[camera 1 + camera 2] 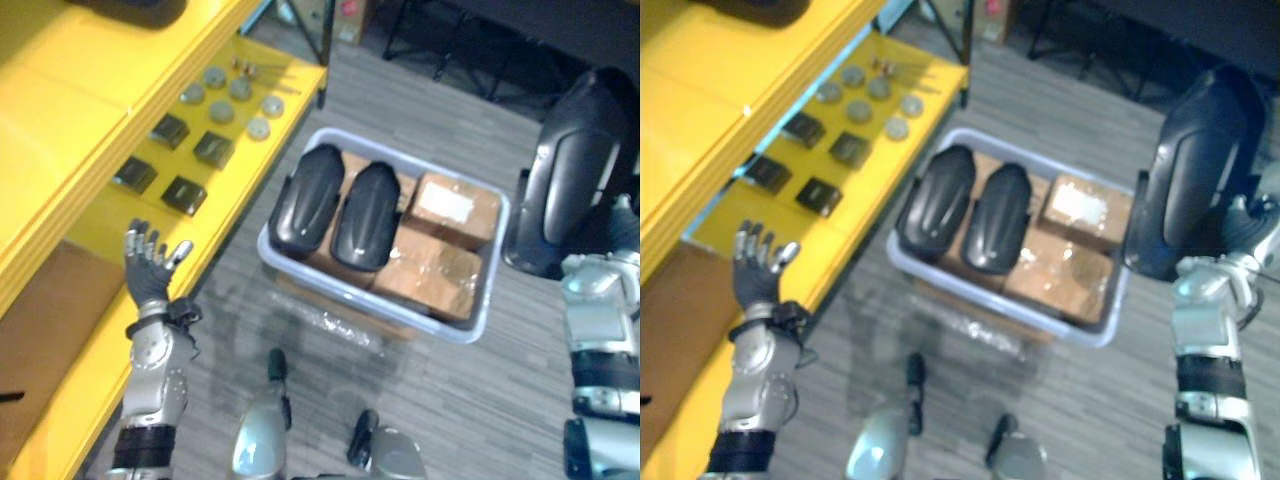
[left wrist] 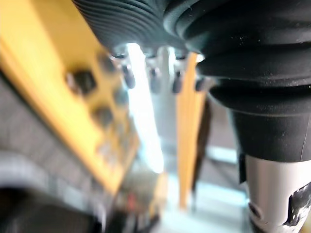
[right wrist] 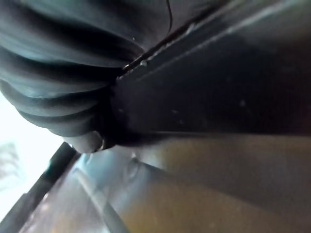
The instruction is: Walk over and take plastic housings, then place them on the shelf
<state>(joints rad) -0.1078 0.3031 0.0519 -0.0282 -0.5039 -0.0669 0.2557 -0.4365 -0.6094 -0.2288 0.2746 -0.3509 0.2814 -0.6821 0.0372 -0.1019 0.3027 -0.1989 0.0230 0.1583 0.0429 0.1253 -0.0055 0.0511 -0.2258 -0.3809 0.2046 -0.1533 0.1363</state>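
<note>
Left hand (image 1: 150, 265): fingers spread, empty, beside shelf (image 1: 262, 178) edge.
Right hand (image 1: 1248, 232): behind raised housing (image 1: 1195, 170); finger state unreadable.
Housing: likely rigid, light, slick; grip the side edges.
Bin (image 1: 420, 318), between hands: two spare housings (image 1: 305, 200).

Left of the bin (image 1: 497, 262), the left arm (image 1: 152, 385) stands upright, its forearm near vertical; the left hand (image 1: 148, 268) is held up above the wrist, fingers straight and spread, thumb out to the side, touching nothing; right of the bin, the right arm (image 1: 1202, 340) also stands upright, forearm vertical; the right hand (image 3: 58, 82) shows its dark ribbed cover close up, seemingly pressed to a dark surface.
</note>
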